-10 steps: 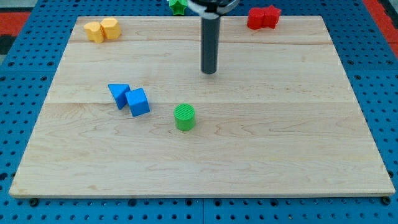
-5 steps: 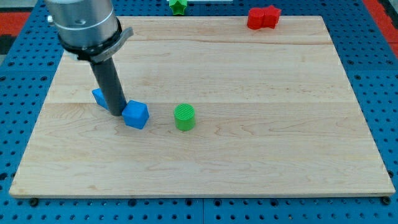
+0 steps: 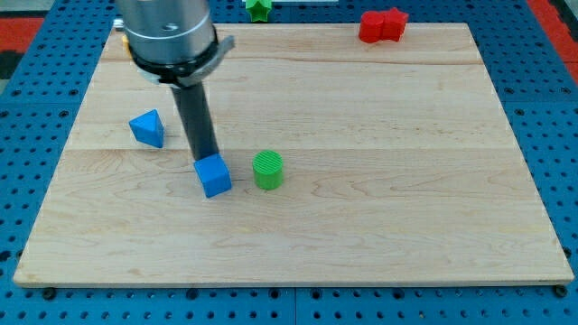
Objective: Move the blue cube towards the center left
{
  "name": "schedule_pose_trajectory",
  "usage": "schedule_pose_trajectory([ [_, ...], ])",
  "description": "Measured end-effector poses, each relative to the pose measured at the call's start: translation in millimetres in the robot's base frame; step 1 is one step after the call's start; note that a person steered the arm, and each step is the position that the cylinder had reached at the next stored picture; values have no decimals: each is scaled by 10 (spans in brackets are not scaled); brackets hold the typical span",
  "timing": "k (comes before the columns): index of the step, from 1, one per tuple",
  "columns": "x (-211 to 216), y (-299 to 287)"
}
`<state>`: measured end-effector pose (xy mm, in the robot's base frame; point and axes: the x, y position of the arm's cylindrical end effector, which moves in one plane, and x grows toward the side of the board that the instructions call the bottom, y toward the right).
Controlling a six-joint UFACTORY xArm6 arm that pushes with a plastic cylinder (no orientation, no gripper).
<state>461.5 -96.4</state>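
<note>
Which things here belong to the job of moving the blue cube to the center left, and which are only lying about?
For the job:
- blue cube
- my tip, touching the cube's upper-left edge

Lying about:
- blue triangle, left of the cube
- green cylinder, right of the cube
- red blocks, top right
- green block, top edge, shape unclear

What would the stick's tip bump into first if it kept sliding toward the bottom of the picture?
My tip sits right at the top edge of the blue cube, apparently touching it, so it would push that first. The green cylinder lies off to the view's right, outside that line.
</note>
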Motion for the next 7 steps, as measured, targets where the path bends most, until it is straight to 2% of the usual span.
schedule_pose_trajectory([
  [2,625,180],
  [3,640,504],
  [4,839,744],
  [5,1089,296],
  [6,947,-287],
  [7,937,-339],
])
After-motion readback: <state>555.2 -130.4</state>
